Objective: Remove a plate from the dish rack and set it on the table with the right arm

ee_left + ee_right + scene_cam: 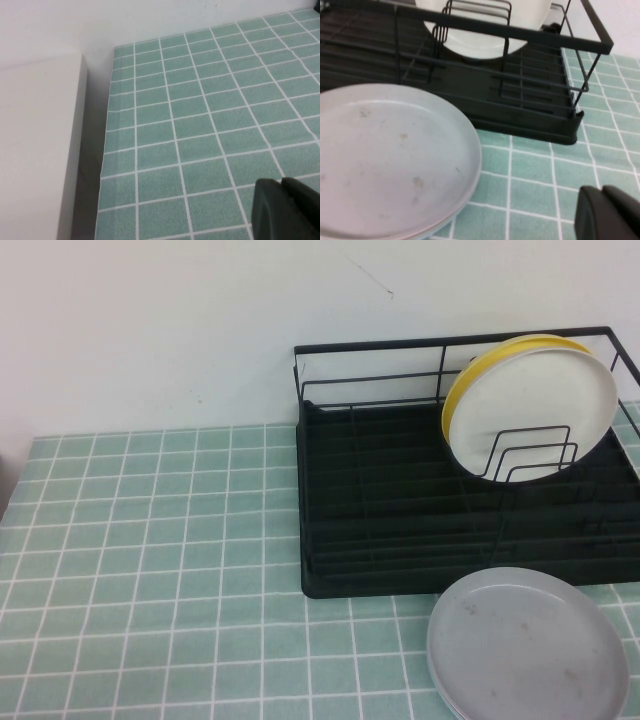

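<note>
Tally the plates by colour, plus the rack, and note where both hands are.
Grey plate, on the table: 1
White plate, in the rack: 1
Yellow plate, behind the white: 1
Rack: 1
Total: 4
Left hand over bare tiles; right hand shut beside the grey plate.

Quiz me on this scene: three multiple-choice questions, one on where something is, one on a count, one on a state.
1. Where is the grey plate?
A. standing in the rack
B. flat on the table in front of the rack
C. held in the air

2. How many plates stand in the rack?
A. two
B. none
C. four

3. How is the right gripper?
A. open around the plate
B. shut on the rack
C. shut, holding nothing

Answers:
1 B, it lies on the tiled table.
2 A, a white plate and a yellow plate behind it.
3 C, it is beside the plate, apart from it.

The left gripper is over bare tiles.
</note>
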`<state>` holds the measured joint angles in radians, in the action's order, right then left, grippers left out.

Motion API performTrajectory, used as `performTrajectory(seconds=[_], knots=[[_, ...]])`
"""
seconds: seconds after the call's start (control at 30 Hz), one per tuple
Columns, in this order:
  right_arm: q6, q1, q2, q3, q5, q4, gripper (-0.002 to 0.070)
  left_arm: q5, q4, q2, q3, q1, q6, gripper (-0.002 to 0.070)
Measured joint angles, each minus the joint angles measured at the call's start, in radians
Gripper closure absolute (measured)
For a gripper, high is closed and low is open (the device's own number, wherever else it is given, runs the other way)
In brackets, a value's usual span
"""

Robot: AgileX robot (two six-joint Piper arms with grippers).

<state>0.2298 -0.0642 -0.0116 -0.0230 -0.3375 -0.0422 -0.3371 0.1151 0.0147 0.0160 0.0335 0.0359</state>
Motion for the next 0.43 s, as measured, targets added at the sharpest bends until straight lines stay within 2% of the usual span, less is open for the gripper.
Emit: performTrajectory(seconds=[0.43], knots=[[-0.002,0.0,0.0,0.002,-0.014,0.019,0.0678,0.0,0.0,0.0,0.0,0.0,0.0,0.0678]])
